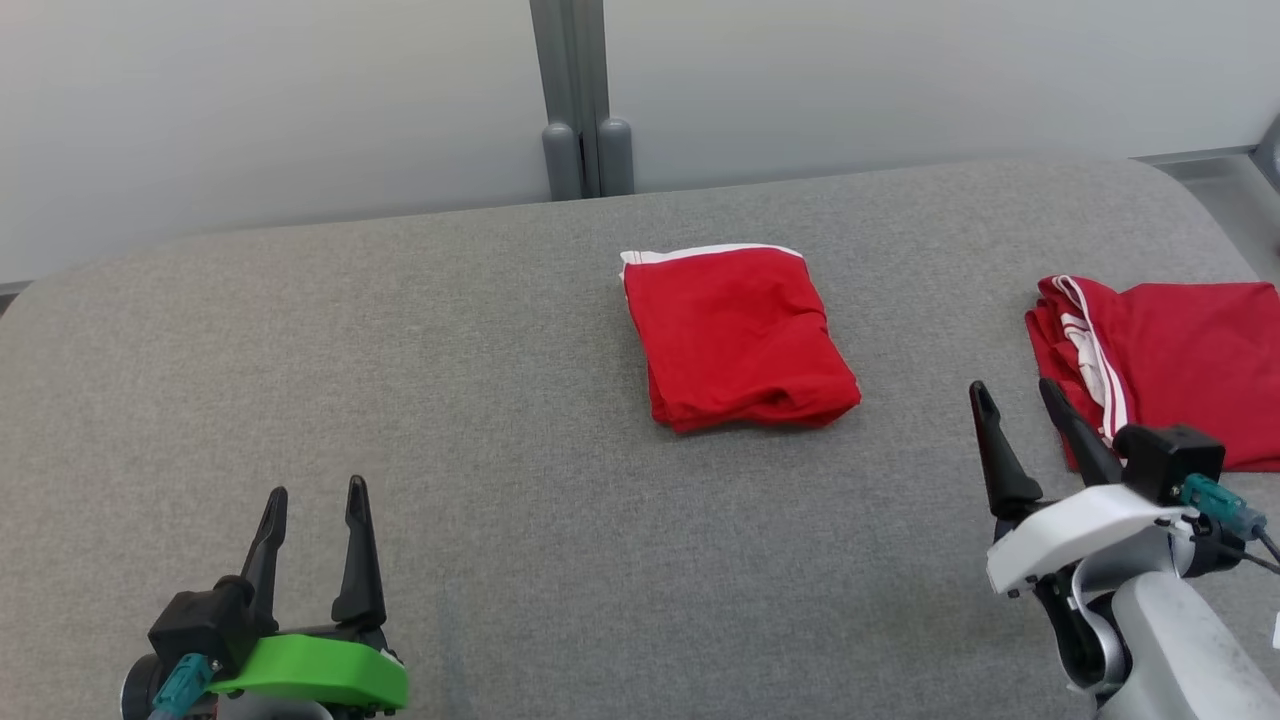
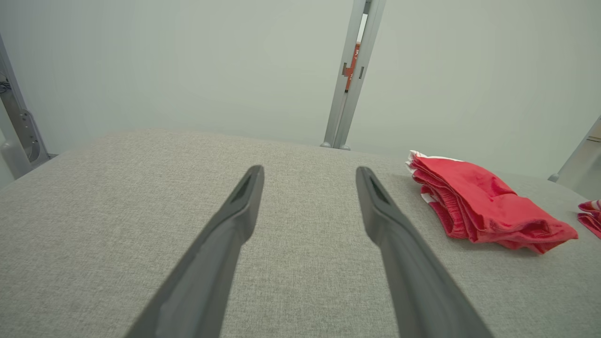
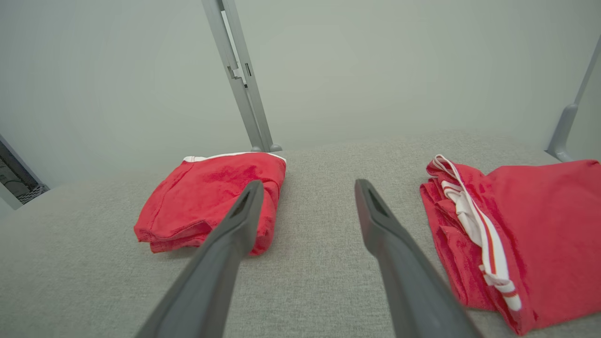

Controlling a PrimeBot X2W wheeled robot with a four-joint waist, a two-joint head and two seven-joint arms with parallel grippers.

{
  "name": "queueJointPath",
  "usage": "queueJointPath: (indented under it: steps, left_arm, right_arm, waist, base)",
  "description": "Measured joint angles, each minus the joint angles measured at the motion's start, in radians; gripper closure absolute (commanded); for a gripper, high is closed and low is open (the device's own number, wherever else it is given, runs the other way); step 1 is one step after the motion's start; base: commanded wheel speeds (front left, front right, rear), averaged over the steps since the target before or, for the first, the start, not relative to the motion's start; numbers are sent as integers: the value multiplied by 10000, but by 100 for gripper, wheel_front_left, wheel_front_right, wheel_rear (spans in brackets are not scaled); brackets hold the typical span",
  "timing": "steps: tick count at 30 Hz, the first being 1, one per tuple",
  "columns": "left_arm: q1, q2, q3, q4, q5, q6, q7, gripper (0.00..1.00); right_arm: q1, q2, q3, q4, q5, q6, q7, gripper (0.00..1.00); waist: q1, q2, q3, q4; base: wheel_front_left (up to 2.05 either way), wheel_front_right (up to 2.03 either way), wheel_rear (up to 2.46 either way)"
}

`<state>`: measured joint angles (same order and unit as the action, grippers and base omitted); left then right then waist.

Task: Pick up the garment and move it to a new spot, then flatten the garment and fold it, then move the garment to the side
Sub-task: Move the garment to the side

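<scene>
A red garment [image 1: 735, 335] with a white edge lies folded into a compact rectangle on the middle of the grey table [image 1: 450, 400]; it also appears in the left wrist view [image 2: 479, 204] and the right wrist view [image 3: 206, 204]. My left gripper [image 1: 315, 500] hovers open near the front left, well apart from it, with nothing between its fingers [image 2: 307, 176]. My right gripper [image 1: 1015, 395] stands open at the front right, between the two red piles [image 3: 307, 188], holding nothing.
A second red garment [image 1: 1170, 355] with white striped trim lies at the table's right edge [image 3: 516, 234], just beyond my right gripper. A grey post [image 1: 580, 100] stands against the pale wall behind the table.
</scene>
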<state>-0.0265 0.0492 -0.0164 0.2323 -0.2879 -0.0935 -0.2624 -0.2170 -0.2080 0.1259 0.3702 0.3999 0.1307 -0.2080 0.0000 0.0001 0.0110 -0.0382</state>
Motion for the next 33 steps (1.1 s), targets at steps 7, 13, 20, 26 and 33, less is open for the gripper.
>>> queueJointPath:
  steps: [7,13,20,26,33]
  left_arm:
    - [-182,0,-182,-382,-6,0,0,0]
    - [-711,-2,-506,-771,-144,2,0,0]
    - [-947,2,-842,-945,-222,10,0,0]
    - [-994,2,-905,-1018,-280,25,0,0]
    - [-1058,4,-988,-1043,-293,58,0,0]
  right_arm:
    - [-1597,-589,270,192,395,2,1802,0]
    - [-3376,-802,512,1360,943,2,4497,0]
    - [-4580,-577,-159,2920,848,0,5584,0]
    - [-4986,-265,-815,4034,199,0,5572,0]
    - [-5261,-67,-1549,5172,-688,2,5856,53]
  waist:
    - [0,-1,411,326]
    - [0,0,980,847]
    - [0,0,1630,1687]
    - [1,0,2120,2388]
    - [0,-1,2577,2904]
  base:
    - [0,0,0]
    - [0,0,0]
    - [0,0,0]
    - [0,0,0]
    - [0,0,0]
